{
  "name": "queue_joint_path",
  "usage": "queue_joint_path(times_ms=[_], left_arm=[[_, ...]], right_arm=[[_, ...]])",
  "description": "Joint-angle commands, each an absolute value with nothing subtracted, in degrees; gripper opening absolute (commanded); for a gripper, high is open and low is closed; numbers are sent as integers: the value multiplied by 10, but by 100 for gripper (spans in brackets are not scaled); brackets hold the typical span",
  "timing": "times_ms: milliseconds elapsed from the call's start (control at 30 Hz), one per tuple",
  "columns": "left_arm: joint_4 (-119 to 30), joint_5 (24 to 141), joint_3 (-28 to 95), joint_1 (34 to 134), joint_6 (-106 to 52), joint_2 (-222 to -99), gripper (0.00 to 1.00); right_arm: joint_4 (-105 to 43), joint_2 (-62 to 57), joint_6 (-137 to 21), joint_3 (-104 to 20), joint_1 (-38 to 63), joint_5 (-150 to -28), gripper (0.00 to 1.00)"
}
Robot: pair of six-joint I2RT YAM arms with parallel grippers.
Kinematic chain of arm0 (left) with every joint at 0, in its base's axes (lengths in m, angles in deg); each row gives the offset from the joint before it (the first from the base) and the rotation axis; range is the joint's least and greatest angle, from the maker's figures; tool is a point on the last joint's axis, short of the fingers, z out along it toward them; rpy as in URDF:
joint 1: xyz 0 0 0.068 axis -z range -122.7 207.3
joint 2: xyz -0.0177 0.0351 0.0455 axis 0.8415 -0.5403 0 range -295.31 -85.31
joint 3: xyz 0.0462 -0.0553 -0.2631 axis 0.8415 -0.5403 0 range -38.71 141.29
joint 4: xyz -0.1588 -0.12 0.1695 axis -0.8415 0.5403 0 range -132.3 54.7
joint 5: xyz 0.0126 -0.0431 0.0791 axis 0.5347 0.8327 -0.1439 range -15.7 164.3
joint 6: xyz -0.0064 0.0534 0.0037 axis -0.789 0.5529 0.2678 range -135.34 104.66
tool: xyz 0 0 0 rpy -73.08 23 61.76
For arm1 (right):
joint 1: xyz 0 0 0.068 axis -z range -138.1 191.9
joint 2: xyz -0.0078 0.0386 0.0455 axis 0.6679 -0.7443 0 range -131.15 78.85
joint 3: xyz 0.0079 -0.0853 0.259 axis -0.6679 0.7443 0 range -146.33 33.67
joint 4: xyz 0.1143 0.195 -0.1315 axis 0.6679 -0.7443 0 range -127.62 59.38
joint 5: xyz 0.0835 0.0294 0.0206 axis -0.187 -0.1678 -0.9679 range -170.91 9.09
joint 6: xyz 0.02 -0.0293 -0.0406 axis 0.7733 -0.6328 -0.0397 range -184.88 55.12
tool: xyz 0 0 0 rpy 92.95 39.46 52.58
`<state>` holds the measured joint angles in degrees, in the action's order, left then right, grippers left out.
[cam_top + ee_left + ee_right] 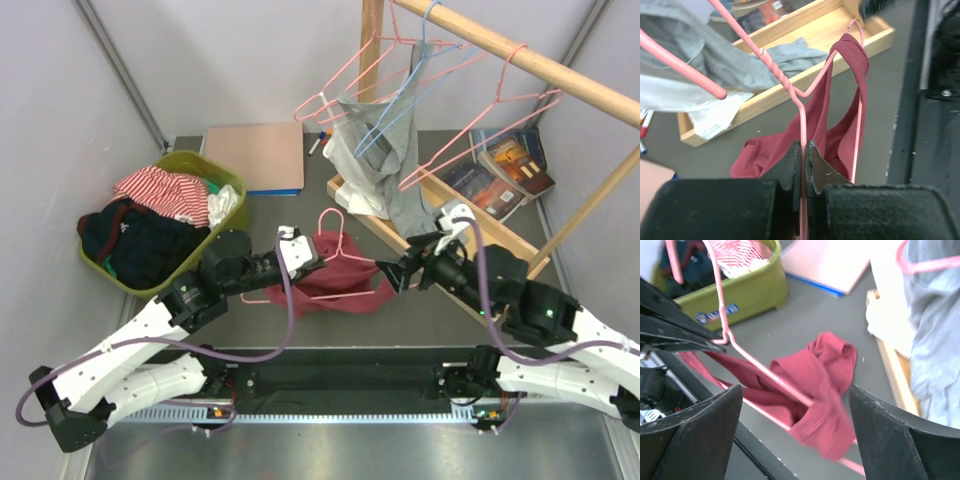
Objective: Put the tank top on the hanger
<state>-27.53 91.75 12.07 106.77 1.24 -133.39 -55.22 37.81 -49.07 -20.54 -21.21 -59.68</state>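
**Holding the hanger steady with both straps on**

The left gripper (803, 150) is clamped tight on the thin pink wire of the hanger (801, 112), lifting it off the table so the cloth has room to drop. My guess is that this arm serves as the fixed hand while the other moves in. The tank top (840, 135) has a strap looped over each end of the wire. The rest sags below the frame in a bunch, and its lower part seems to rest on the table, but I'd call the dressing done. The right gripper (796, 390) stands just beside that cloth with its jaws spread wide and nothing in them (ready, I'd say, to take hold of the hanger).

Close behind is the wooden rack base (455, 205), with a grey garment (395, 180) hanging over it from a light blue hanger (400, 110), and spare pink hangers on the rail (520, 55). Any wide swing of the held hanger could snag those. The green basket (225, 180) of clothes sits to the left, well apart.
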Motion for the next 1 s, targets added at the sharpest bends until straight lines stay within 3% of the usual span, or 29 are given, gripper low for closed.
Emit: queue_joint_path(times_ms=[0, 333, 633, 733, 867, 933, 967], left_arm=[[-281, 1015, 156, 1067, 18, -1310, 0], [-239, 1103, 192, 1045, 20, -1299, 0], [-223, 1144, 206, 1031, 22, -1289, 0], [-217, 1171, 212, 1025, 19, -1287, 0], [-220, 1168, 211, 1021, 19, -1278, 0], [-225, 1153, 206, 1020, 15, -1275, 0], [-230, 1145, 204, 1020, 5, -1275, 0]], right_arm=[[-581, 427, -569, -225, -213, -641, 86], [-614, 437, -625, -198, -213, -847, 80], [-612, 422, -641, -171, -213, -883, 69], [-616, 422, -640, -168, -213, -900, 54], [-596, 431, -634, -146, -213, -937, 15], [-588, 439, -631, -136, -214, -944, 1], [-581, 442, -625, -127, -213, -940, 0]])
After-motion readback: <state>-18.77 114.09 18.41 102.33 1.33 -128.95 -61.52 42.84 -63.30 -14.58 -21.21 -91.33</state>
